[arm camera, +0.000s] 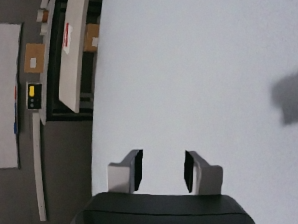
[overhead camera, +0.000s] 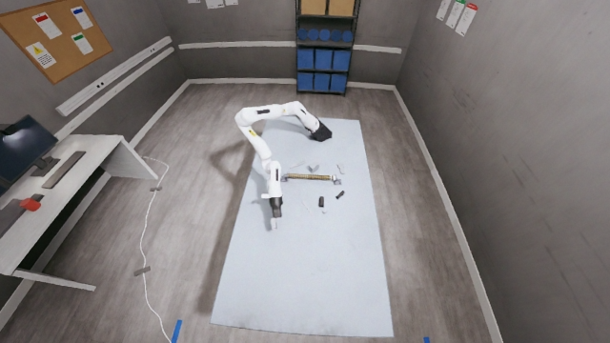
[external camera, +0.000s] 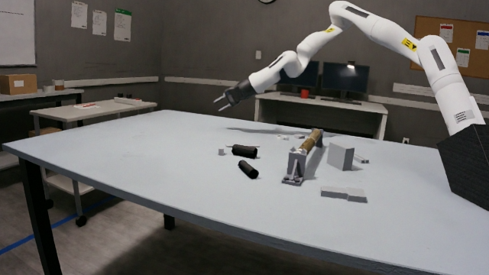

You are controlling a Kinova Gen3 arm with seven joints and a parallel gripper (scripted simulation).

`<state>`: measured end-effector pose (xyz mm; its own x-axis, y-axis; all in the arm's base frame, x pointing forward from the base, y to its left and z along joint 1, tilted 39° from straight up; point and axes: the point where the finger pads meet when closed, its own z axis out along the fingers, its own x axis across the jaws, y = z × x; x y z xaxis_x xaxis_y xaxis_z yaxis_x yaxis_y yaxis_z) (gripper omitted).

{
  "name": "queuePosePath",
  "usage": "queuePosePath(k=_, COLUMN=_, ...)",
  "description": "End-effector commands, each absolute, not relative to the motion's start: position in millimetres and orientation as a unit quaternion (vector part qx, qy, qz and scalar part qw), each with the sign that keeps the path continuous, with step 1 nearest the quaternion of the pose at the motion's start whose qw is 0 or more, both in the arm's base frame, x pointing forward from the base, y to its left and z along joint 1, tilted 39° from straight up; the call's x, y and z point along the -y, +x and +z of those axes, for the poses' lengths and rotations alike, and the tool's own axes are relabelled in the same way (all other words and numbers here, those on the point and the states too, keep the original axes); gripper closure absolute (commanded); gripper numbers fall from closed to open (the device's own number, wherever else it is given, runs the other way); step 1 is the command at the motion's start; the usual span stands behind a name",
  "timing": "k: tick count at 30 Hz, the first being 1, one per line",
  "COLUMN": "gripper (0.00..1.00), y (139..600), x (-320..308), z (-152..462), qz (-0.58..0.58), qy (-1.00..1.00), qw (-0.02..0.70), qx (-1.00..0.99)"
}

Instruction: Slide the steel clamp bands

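A tan hose (overhead camera: 309, 176) (external camera: 310, 140) lies level across two grey stands, the near one (external camera: 296, 166) and the far one (external camera: 318, 137), in the middle of the pale table (overhead camera: 305, 276) (external camera: 153, 145) (arm camera: 200, 63). The steel clamp bands are too small to make out. My gripper (overhead camera: 274, 223) (external camera: 220, 104) (arm camera: 163, 164) hangs in the air well away from the hose, off its far end in the exterior view. Its fingers stand partly apart with only bare table showing between them in the wrist view.
Two short black cylinders (external camera: 244, 150) (external camera: 248, 169) (overhead camera: 321, 201) (overhead camera: 339, 194) lie on the table beside the hose. A grey block (external camera: 340, 156) and flat grey pieces (external camera: 344, 193) lie on its other side. The arm's dark base (external camera: 467, 168) stands at the table's end.
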<state>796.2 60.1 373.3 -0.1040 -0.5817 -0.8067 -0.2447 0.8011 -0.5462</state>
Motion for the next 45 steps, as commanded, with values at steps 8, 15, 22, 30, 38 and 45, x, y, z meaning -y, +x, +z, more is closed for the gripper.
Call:
queuePosePath(k=8, gripper=1.0, y=795.8, x=-70.6, z=373.6, qz=-0.134, qy=-0.275, qw=0.61, qx=-0.731)
queuePosePath(k=15, gripper=1.0, y=795.2, x=-81.2, z=371.4, qz=-0.128, qy=-0.263, qw=0.612, qx=-0.734)
queuePosePath(k=22, gripper=1.0, y=792.2, x=-102.9, z=364.3, qz=-0.118, qy=-0.238, qw=0.614, qx=-0.743)
queuePosePath(k=30, gripper=1.0, y=785.6, x=-126.1, z=352.4, qz=-0.109, qy=-0.21, qw=0.611, qx=-0.756)
queuePosePath(k=38, gripper=1.0, y=766.3, x=-160.1, z=324.0, qz=-0.102, qy=-0.166, qw=0.593, qx=-0.782)
queuePosePath(k=45, gripper=1.0, y=745.7, x=-181.1, z=298.2, qz=-0.104, qy=-0.138, qw=0.57, qx=-0.803)
